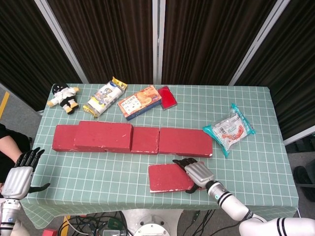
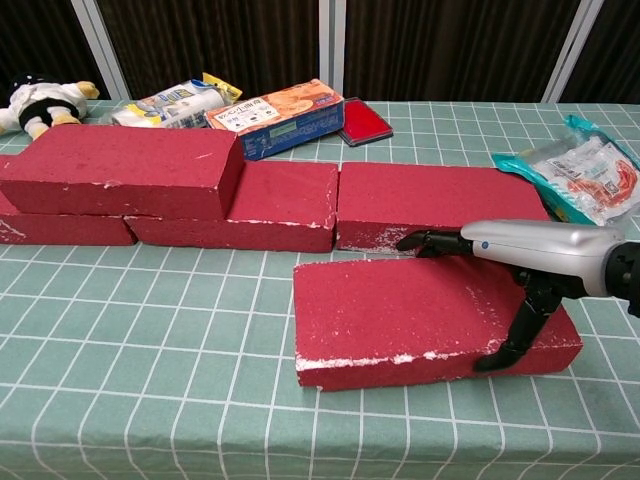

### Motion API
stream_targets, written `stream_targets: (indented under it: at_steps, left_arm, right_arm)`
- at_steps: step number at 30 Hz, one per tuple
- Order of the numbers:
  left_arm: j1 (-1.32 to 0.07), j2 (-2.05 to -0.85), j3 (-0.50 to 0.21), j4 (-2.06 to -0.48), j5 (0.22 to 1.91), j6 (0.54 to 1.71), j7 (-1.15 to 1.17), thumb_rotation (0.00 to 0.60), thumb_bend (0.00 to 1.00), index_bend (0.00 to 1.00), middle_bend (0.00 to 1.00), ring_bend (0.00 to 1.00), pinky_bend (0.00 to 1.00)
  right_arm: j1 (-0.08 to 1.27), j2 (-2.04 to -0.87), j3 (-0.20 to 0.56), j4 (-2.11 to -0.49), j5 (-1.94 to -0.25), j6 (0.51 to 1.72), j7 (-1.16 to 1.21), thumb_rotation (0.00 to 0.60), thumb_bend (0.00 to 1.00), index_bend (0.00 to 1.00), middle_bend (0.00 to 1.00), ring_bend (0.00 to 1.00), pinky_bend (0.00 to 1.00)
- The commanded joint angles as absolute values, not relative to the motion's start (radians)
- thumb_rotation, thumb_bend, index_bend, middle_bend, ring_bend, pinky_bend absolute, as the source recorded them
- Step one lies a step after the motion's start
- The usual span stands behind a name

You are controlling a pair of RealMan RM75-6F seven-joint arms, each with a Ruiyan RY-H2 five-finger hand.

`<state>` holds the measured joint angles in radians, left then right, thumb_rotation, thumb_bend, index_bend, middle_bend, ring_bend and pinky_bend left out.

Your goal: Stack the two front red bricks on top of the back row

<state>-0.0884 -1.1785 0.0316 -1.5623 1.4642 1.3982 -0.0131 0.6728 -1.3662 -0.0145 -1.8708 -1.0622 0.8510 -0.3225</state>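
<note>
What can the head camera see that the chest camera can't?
Only the head view shows the left hand, open and off the table's left edge, and the whole green table. Both views show the thumb pressed on the front brick's near side. Both show the right hand gripping that brick, the back row and the snack bag.

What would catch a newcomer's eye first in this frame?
The lone front red brick near the table's front edge, gripped at its right end by the right hand, fingers across its top. Behind it runs the back row of red bricks, with one stacked brick already on top at its left.
</note>
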Motion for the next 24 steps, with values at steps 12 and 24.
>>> stream_targets:
  at_steps: [12,24]
  left_arm:
    - [-0.082,-1.174,0.029,-1.562,1.474,1.404,-0.027,0.6,0.0,0.05,0.0,0.0,0.0]
    - [-0.077,-1.156,0.024,-1.555,1.47,1.402,-0.066,0.6,0.0,0.05,0.0,0.0,0.0]
  right_arm:
    - [0.677,-1.226,0.069,-2.002,-1.125,0.945,-0.315,0.6,0.11,0.0,0.21,0.12,0.18]
    - [0.853,-1.229,0.227,-1.85,-0.843,0.798,-0.286,0.6,0.11,0.0,0.21,0.12,0.19]
